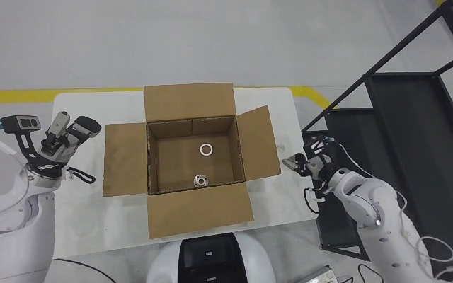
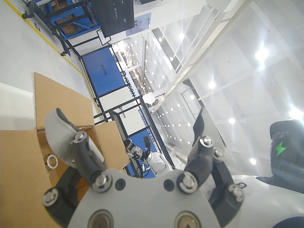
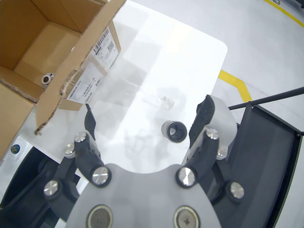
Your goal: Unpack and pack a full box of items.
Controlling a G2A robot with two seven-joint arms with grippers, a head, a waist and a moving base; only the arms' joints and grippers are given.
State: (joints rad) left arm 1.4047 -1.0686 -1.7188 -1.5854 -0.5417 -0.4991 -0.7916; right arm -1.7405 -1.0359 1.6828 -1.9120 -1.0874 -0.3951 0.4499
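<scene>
An open cardboard box stands in the middle of the white table, all flaps folded out. Inside lie a white ring and a small metal collar; both also show from the wrists, the ring and the collar. My right gripper hangs open over the table to the right of the box, at the table's right edge. A short metal cylinder lies on the table beside one of its fingertips. My left gripper is open and empty, held left of the box and tilted upward.
A black metal frame with steps stands close against the table's right side. The box's right flap overhangs the table near my right gripper. A small clear scrap lies on the table past the cylinder.
</scene>
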